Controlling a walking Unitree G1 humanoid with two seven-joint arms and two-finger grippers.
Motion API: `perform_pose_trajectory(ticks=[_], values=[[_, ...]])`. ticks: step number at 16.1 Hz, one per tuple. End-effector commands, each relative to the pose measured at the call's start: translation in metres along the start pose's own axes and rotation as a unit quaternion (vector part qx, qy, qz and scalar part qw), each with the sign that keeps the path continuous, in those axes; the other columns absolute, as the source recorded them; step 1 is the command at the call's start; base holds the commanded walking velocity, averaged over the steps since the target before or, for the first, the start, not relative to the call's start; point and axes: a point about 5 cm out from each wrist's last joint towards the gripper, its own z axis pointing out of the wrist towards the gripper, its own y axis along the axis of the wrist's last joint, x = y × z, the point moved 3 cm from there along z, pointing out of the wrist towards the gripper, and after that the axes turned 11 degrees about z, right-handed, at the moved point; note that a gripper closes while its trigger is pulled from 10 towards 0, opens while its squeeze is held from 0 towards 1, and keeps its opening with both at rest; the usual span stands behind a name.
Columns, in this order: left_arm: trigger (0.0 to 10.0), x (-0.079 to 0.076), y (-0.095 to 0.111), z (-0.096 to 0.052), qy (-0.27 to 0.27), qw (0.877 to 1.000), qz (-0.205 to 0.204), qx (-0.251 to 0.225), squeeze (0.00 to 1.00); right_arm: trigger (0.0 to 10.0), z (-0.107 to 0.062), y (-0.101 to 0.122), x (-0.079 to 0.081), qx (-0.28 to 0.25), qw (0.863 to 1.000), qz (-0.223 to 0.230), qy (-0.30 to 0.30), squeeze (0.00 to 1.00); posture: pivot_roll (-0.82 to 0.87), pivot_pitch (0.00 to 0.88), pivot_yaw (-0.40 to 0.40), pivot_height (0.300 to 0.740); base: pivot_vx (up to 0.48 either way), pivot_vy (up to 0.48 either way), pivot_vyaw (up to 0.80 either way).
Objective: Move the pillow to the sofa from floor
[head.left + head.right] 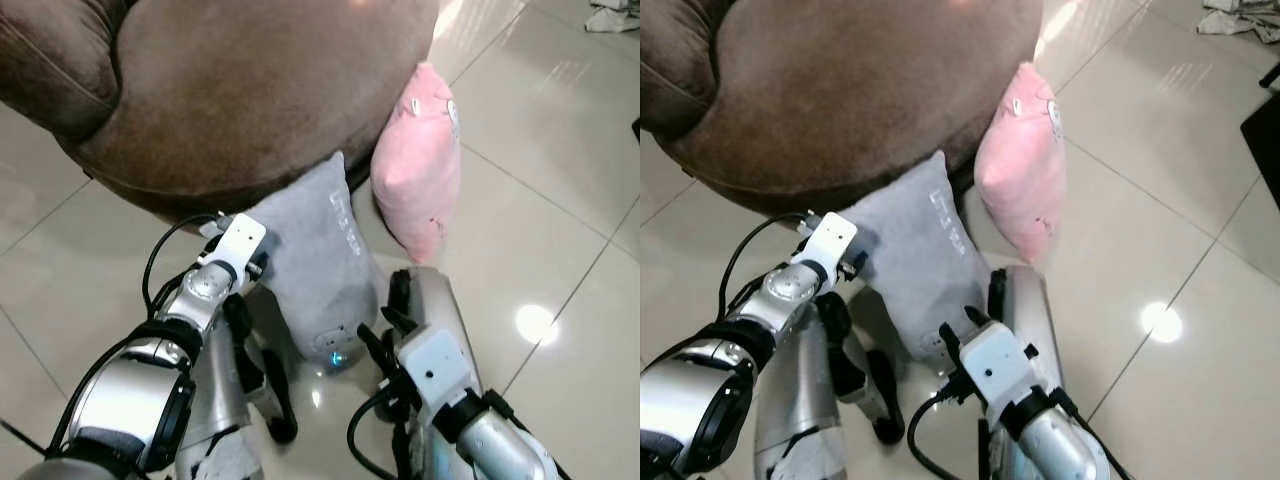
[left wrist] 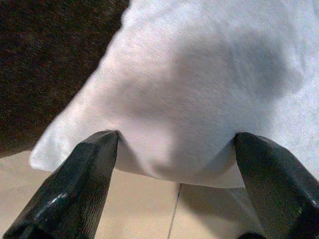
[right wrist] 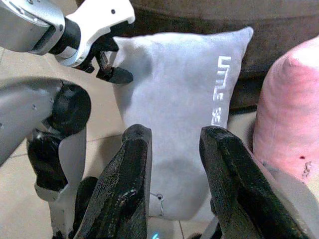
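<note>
A grey pillow [image 1: 318, 262] stands on its lower edge on the tiled floor [image 1: 560, 230], leaning back against the base of a brown sofa [image 1: 230, 90]. It has not been lifted, so the task looks to be at its start: grasping, raising and placing on the sofa all remain.

The left tool [image 2: 174, 154] is at the pillow's near side edge, its two black fingers [image 2: 84, 174] spread wide with the fabric bulging between them; they touch the cloth but have not closed on it. The right tool [image 3: 172, 164] hangs just in front of the pillow's lower part, fingers parted by a narrow gap and holding nothing.

The pillow is soft, pale grey, rectangular, with white lettering running along one side and a small printed face near its bottom edge. Beyond the right tool, just beside the grey pillow, a pink cushion [image 1: 418, 165] also leans on the sofa.
</note>
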Motion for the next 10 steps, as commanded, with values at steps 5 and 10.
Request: perform_pose_trajectory(ticks=[5,10], values=[[10.0,-0.020,-0.018,-0.003,-0.035,0.999,-0.025,0.029,0.00,10.0,-0.007,0.004,0.009,-0.002,1.000,0.001,0.007,0.00,-0.26,0.448,0.095,0.467,0.000,0.000,0.00],[10.0,0.010,-0.010,-0.004,0.073,0.997,0.020,0.010,0.00,10.0,-0.013,0.007,0.012,-0.008,1.000,-0.005,0.000,0.00,-0.28,0.447,0.104,0.467,0.000,0.000,0.00]])
